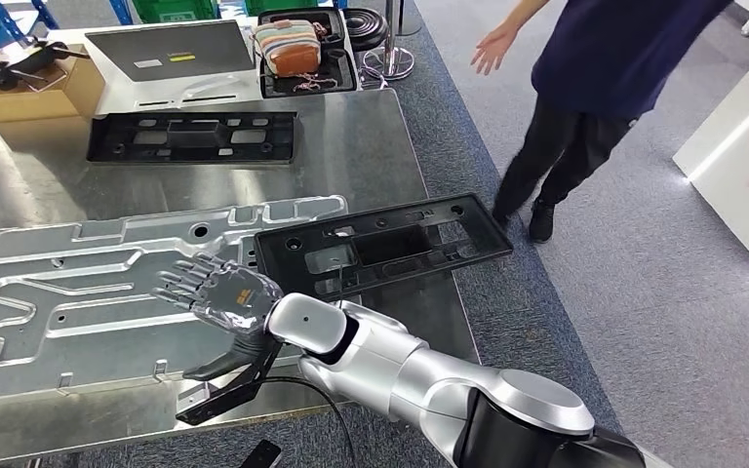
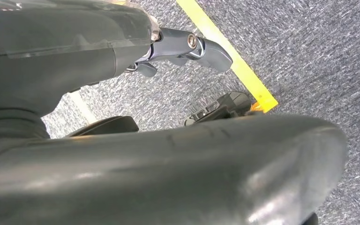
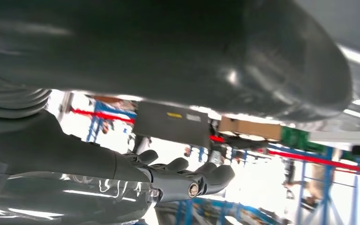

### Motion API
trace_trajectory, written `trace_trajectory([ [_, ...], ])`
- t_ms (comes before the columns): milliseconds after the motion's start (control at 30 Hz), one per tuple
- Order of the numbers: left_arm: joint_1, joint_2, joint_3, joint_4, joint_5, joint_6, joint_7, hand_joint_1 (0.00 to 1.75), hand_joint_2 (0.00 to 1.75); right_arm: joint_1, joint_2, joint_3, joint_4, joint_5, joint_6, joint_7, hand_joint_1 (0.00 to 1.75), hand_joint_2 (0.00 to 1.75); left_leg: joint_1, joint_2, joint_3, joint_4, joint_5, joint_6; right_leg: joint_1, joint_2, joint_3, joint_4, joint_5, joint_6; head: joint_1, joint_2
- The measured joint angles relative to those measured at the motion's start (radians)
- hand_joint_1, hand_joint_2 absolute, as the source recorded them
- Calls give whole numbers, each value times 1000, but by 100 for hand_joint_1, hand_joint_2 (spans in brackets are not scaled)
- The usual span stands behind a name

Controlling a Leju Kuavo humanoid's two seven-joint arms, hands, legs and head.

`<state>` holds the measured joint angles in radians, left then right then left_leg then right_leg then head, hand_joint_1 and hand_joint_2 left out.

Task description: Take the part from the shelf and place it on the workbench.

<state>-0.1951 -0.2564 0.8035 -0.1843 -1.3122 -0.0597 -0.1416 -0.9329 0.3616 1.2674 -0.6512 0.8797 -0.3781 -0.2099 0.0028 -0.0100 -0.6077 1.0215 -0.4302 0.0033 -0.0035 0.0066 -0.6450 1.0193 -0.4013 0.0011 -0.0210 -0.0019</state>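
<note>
- Black plastic, long and full of cut-outs: that was the part (image 1: pixel 383 244) we saw lying on the steel workbench (image 1: pixel 371 146), its far end poking out past the bench's right edge.
- Our right hand (image 1: pixel 219 304) hovered just beside the part's near left corner, not touching it, fingers spread wide and holding nothing, above the big stamped metal panel (image 1: pixel 88 292).
- A second black part (image 1: pixel 193 136) lay farther back on the bench, well apart from the hand.
- From the head view we got the whole layout; the right wrist view gave us the fingers (image 3: pixel 187 178) from behind, apart and empty, with blue racking (image 3: pixel 330 168) beyond.
- The left wrist view looked down at grey carpet (image 2: pixel 309 51) and a yellow floor line (image 2: pixel 229 56), with the left hand (image 2: pixel 187 47) hanging over the carpet; its fingers held nothing, though we couldn't tell how far they were open.
- At the back, a black tray (image 1: pixel 341 73) held a striped pouch (image 1: pixel 288 46), and a cardboard box (image 1: pixel 34 93) carried a dark device (image 1: pixel 10 66) on top.
- A person (image 1: pixel 595 88) stood on the carpet to the right, one hand (image 1: pixel 495 46) held out.
</note>
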Motion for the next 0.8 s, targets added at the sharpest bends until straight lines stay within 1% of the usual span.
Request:
trace_trajectory([
  [100,-3,2,3,0,0,0,6,0,0,1,2,-9,-30,39,15,3,0,0,-5,0,-1,3,-1,8,-5,0,2,-4,3,8,0,0],
  [133,-4,3,3,0,0,0,7,0,0,0,3,-12,-38,45,17,4,0,0,-2,1,2,-2,1,13,-5,0,2,-4,3,11,0,0],
  [167,-5,3,4,0,0,0,9,0,0,0,4,-15,-45,50,19,4,0,0,1,2,6,-9,7,16,-5,0,1,1,-3,13,0,0],
  [200,-6,3,4,0,0,0,11,0,0,-2,6,-18,-51,58,21,4,0,0,4,4,10,-16,12,19,-4,-1,-5,21,-21,16,0,0],
  [233,-8,3,4,0,0,0,13,0,0,-4,6,-19,-56,69,24,5,0,0,8,6,13,-22,18,22,-4,-1,-20,60,-50,18,0,0],
  [300,-11,3,4,0,-1,-1,18,0,0,-7,5,-20,-68,91,36,5,0,0,7,7,11,-23,22,24,-8,-1,-72,189,-125,21,0,0],
  [333,-11,4,5,0,-1,-2,20,0,0,-8,4,-20,-75,99,43,5,0,0,7,8,9,-22,22,24,-10,-1,-95,247,-150,23,0,0],
  [367,-12,4,5,0,-1,-3,22,0,0,-9,4,-20,-84,105,50,5,0,0,8,8,7,-19,23,23,-13,-2,-104,277,-157,24,0,0],
  [400,-13,4,5,0,-2,-3,24,0,0,-12,3,-20,-96,109,58,5,0,0,9,9,4,-16,23,21,-16,-2,-94,267,-145,25,0,0],
  [433,-14,4,6,0,-2,-4,25,0,0,-16,3,-21,-108,112,66,5,0,0,10,8,1,-12,23,18,-19,-3,-63,217,-118,26,0,0],
  [467,-16,4,6,0,-3,-6,26,0,0,-21,3,-22,-120,114,73,5,0,0,11,8,-3,-6,22,14,-22,-4,-22,146,-91,26,0,0],
  [500,-19,4,6,0,-4,-7,26,0,0,-25,4,-24,-131,115,80,6,0,0,10,7,-7,0,21,8,-22,-4,13,84,-70,25,0,0],
  [533,-21,4,6,0,-5,-9,27,0,0,-29,4,-28,-140,116,85,6,0,0,9,6,-11,4,21,0,-21,-3,34,41,-58,23,0,0],
  [567,-23,4,7,0,-6,-10,28,0,0,-30,4,-31,-148,118,90,7,0,0,9,5,-14,6,22,-7,-19,-1,41,23,-55,19,0,0],
  [600,-24,4,7,0,-7,-11,29,0,0,-31,5,-34,-153,120,93,8,0,0,9,5,-16,6,26,-15,-15,1,39,23,-51,14,0,0],
  [633,-25,4,7,0,-8,-12,30,0,0,-31,5,-35,-157,121,94,8,0,0,11,5,-17,4,29,-22,-14,2,36,20,-46,6,0,0],
  [667,-25,4,7,0,-9,-12,31,0,0,-30,5,-36,-161,123,95,8,0,0,13,5,-20,6,26,-28,-14,1,34,16,-39,-1,0,0],
  [700,-26,4,7,0,-10,-12,32,0,0,-30,6,-36,-165,124,95,8,0,0,16,5,-26,20,9,-33,-15,-1,30,11,-31,-10,0,0],
  [733,-26,4,7,0,-10,-12,32,0,0,-30,6,-37,-169,125,94,8,0,0,17,5,-38,53,-21,-37,-16,-3,26,6,-23,-17,0,0],
  [767,-27,4,7,0,-10,-12,33,0,0,-30,7,-37,-173,126,94,8,0,0,19,6,-56,105,-64,-40,-16,-5,19,5,-16,-22,0,0],
  [800,-28,4,7,0,-11,-12,33,0,0,-28,7,-37,-176,126,93,8,0,0,19,6,-76,171,-109,-43,-15,-6,9,4,-8,-24,0,0],
])
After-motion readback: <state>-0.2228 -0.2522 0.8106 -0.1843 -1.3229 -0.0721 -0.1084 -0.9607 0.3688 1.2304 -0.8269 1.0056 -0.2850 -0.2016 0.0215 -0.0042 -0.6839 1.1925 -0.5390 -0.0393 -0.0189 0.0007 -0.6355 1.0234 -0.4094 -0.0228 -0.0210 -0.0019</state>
